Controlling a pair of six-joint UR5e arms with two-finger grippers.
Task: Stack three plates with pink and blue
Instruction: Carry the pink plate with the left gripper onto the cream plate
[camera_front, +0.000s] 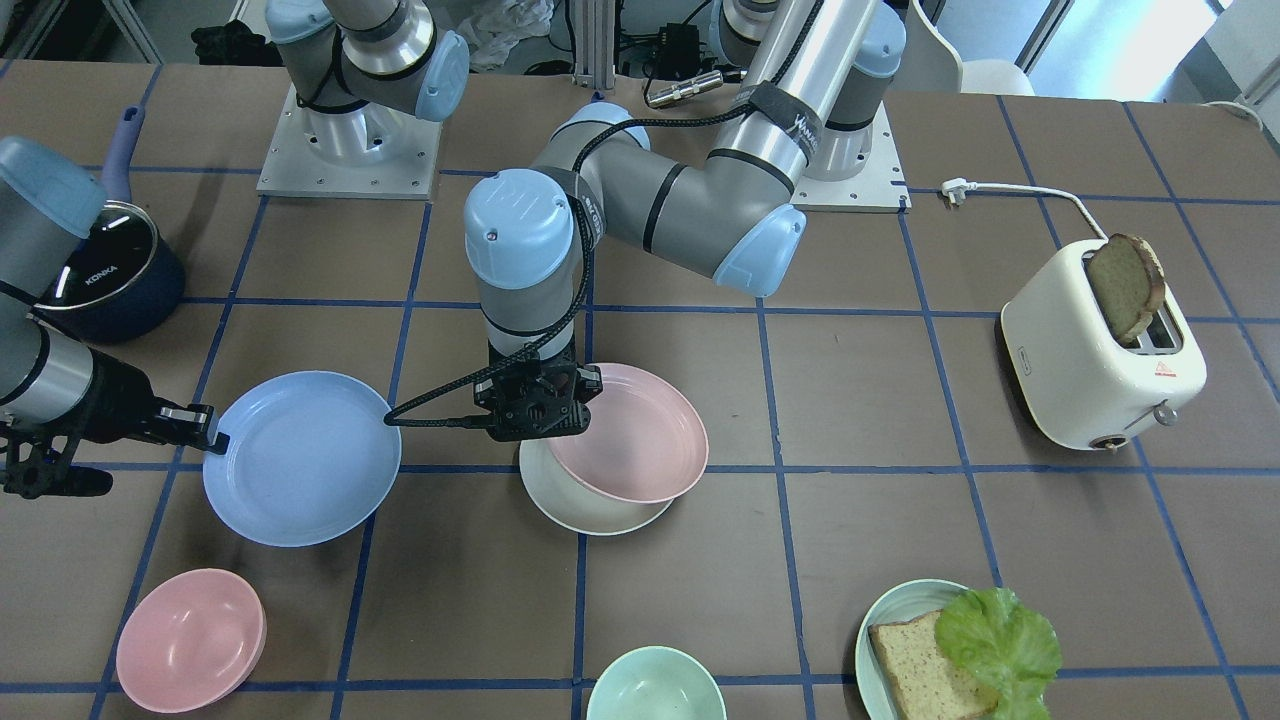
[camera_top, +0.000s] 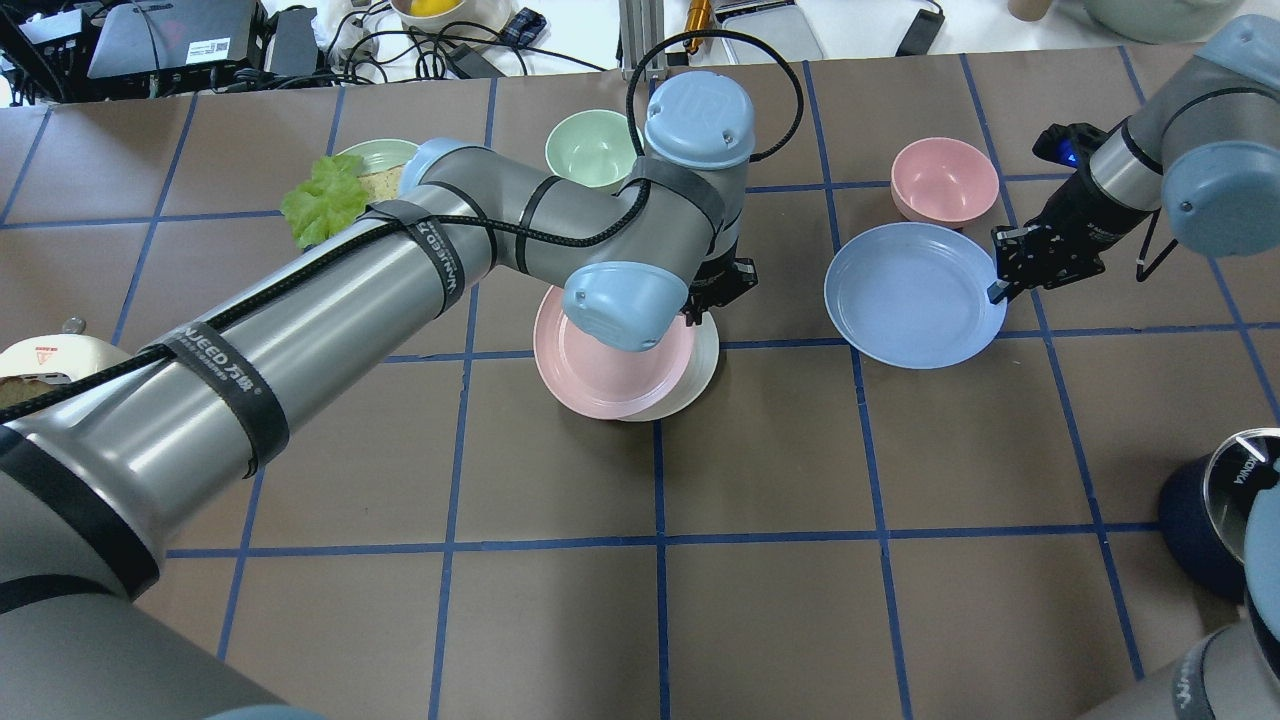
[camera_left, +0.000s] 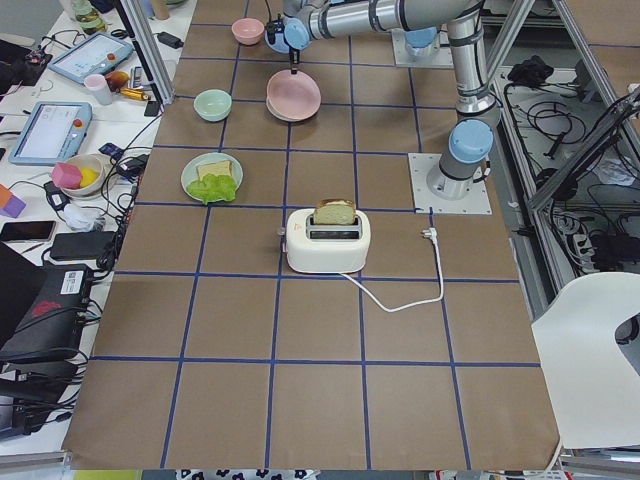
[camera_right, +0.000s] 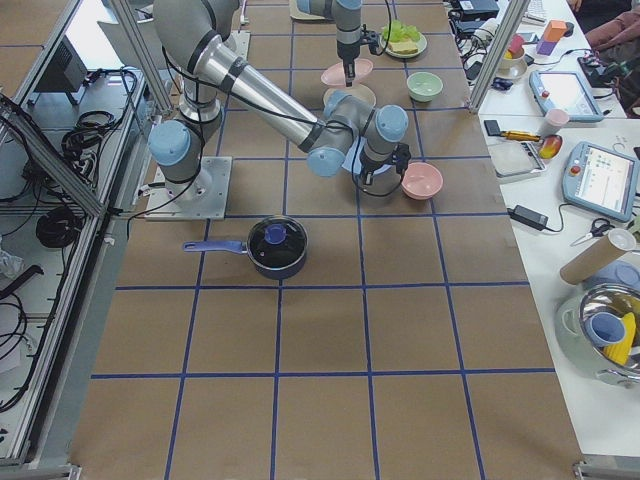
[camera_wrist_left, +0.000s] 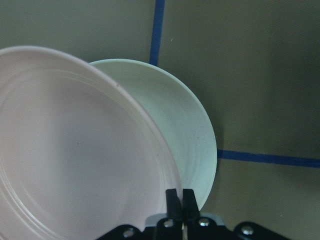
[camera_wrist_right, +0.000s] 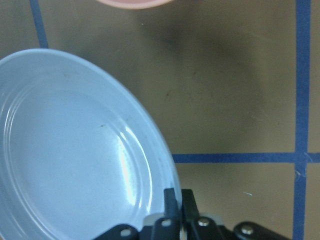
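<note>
My left gripper (camera_front: 540, 400) is shut on the rim of the pink plate (camera_front: 630, 435). It holds the plate tilted over the cream-white plate (camera_front: 590, 505), which lies on the table and is partly covered. The left wrist view shows the pink plate (camera_wrist_left: 75, 160) overlapping the cream plate (camera_wrist_left: 190, 130), with the fingers pinched on the pink rim. My right gripper (camera_front: 215, 435) is shut on the rim of the light blue plate (camera_front: 300, 460), apart from the other two plates. The right wrist view shows the blue plate (camera_wrist_right: 65, 165) with the fingers closed on its edge.
A pink bowl (camera_front: 190, 640) and a mint bowl (camera_front: 655, 685) sit near the table's front edge. A pale green plate (camera_front: 885, 610) holds bread and lettuce. A toaster (camera_front: 1090, 370) with a bread slice stands nearby, and a dark pot (camera_front: 115, 275) sits beside my right arm.
</note>
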